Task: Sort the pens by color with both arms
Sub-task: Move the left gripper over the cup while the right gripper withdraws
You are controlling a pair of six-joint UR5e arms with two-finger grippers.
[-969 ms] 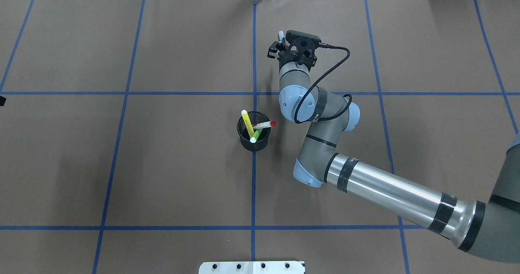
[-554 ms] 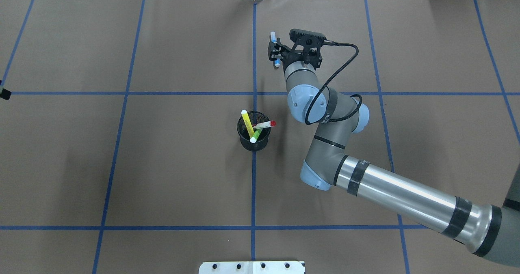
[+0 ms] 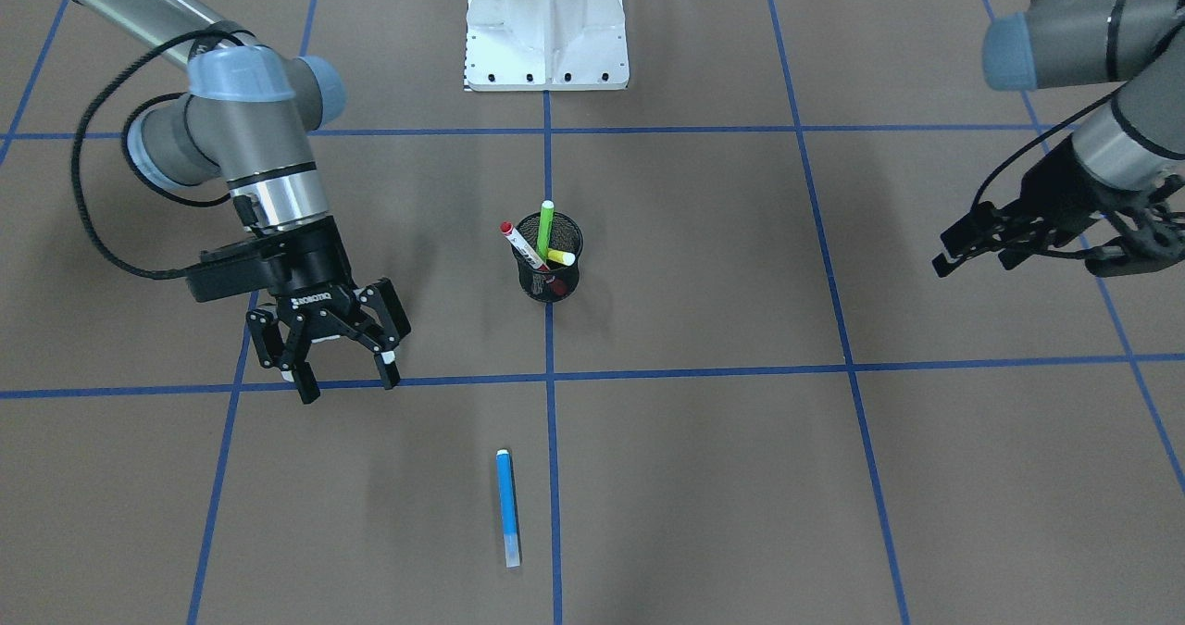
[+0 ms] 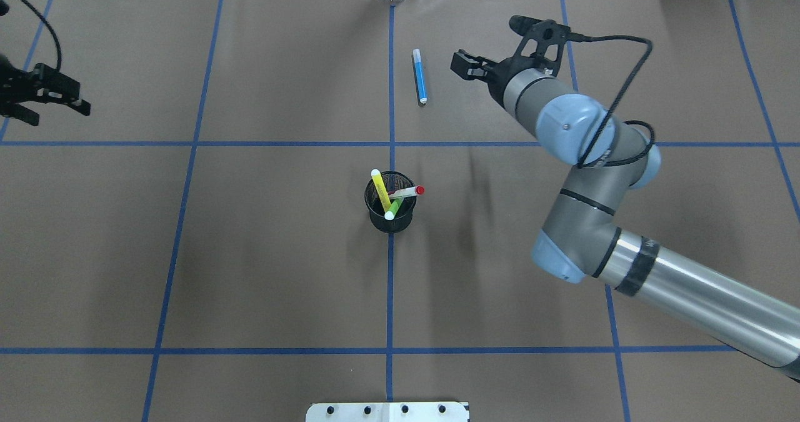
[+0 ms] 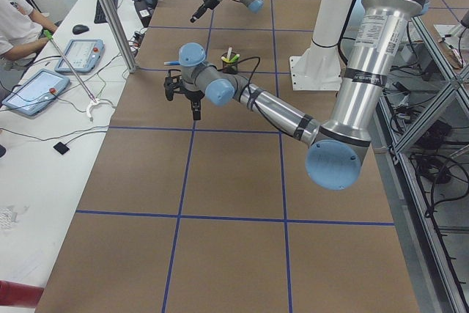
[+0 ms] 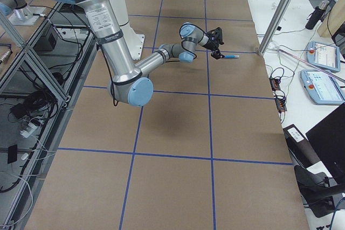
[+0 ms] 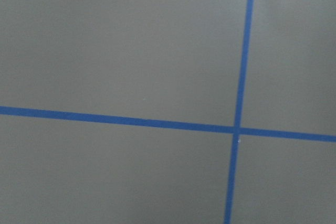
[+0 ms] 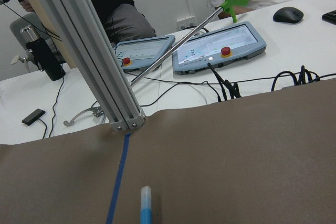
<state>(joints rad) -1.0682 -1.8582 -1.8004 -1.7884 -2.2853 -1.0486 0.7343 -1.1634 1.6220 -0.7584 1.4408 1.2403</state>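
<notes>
Front-facing view: the right arm's black two-finger gripper hangs over the brown paper-covered counter, fingers spread, nothing between them. The slim blue pen with pale ends lies flat beside the centre tape line, bare paper all round. On that line stands the black mesh cup, holding the lime green pen, yellow pen and white red-ended pen. The left arm's black gripper sits far out, fingers apart, empty. Overhead, it hugs the picture's left edge, well apart from the cup. From the right side, an aluminium post stands at the operators' edge. The left wrist sees only paper and tape. The right wrist shows touchscreen pendants beyond the edge.
</notes>
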